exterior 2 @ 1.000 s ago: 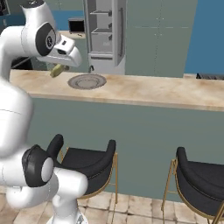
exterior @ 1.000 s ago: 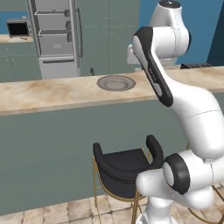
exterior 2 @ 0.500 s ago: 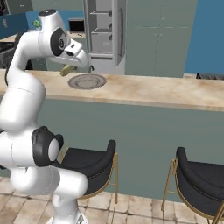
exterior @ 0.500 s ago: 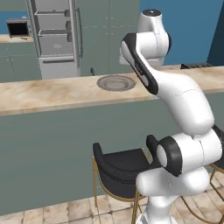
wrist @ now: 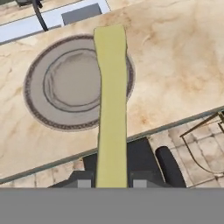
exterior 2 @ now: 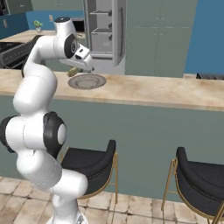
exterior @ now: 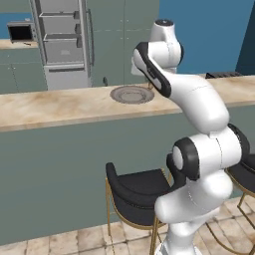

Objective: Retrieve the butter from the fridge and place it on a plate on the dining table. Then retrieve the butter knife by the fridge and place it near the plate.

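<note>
My gripper is shut on the butter, a long pale yellow stick that juts out from between the fingertips. In the hand view the stick lies over the right half of the round grey plate. Seen from the right base, the gripper hovers with the butter just above the left rim of the plate on the dining table. The fridge stands open behind the table. The butter knife is out of view.
Black gold-legged stools stand at the table's near side, one of them under my hand. A small oven with a black window sits on the back counter left of the fridge. Bare marbled top lies beside the plate.
The arm has swung forward over the table and carried the butter closer to the plate. The plate and the base have stayed where they were.
</note>
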{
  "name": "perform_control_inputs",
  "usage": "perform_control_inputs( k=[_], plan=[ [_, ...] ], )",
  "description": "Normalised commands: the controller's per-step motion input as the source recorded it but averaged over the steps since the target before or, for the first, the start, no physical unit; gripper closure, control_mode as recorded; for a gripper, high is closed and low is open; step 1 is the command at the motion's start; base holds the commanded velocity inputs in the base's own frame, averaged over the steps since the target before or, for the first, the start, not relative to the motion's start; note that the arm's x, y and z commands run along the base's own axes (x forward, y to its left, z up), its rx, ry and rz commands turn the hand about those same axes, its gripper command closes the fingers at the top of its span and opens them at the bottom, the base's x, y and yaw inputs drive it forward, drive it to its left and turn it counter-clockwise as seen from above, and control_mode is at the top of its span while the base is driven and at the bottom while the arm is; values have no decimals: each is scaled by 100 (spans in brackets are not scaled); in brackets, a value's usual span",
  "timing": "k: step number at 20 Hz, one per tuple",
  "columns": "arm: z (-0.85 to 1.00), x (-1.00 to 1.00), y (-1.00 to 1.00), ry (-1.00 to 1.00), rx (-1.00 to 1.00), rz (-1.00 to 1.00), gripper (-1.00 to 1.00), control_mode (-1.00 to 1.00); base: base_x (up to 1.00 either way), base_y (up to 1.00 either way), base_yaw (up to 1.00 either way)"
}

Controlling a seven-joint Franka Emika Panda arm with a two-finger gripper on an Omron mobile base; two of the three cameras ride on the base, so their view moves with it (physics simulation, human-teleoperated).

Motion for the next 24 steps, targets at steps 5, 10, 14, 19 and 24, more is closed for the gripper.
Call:
perform_control_inputs(
  k=[5, 10, 14, 19, 24],
  plan=[
    [-18, 68, 6, 10, 3, 0, 100, -100, 0, 0, 0],
    [-28, 58, 24, 5, -2, 0, 100, -100, 0, 0, 0],
    [-35, 44, 21, 1, 0, 0, 100, -100, 0, 0, 0],
    [-33, 47, 9, 0, 0, 0, 100, -100, 0, 0, 0],
    [-35, 36, 0, 0, 0, 0, 100, -100, 0, 0, 0]
  ],
)
